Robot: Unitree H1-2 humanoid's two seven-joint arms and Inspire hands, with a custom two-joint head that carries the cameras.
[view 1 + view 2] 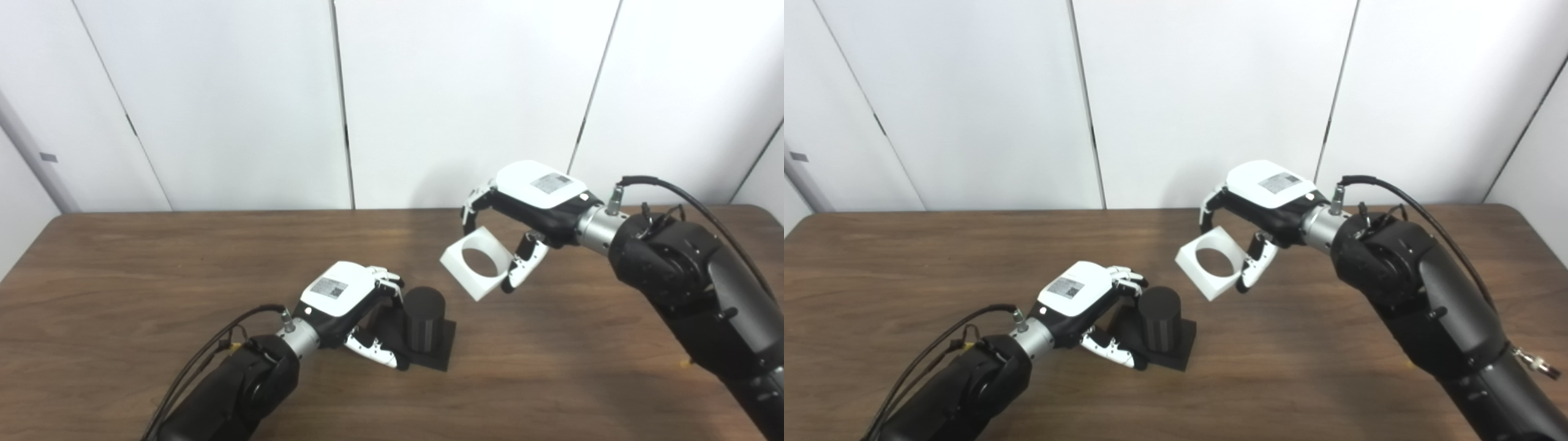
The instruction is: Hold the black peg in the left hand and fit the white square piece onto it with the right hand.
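Note:
The black peg (424,320) is a round post on a flat black square base, resting on the brown table (122,275) near the middle. My left hand (352,309) is at its left side with fingers and thumb wrapped round the base and post. My right hand (527,211) is shut on the white square piece (476,263), a white block with a round hole through it. It holds the piece tilted in the air, above and to the right of the peg, apart from it. The piece also shows in the right eye view (1211,262).
White wall panels (245,92) stand behind the table's far edge. My right arm (692,282) reaches in over the table's right side. Cables run along the left forearm (202,361).

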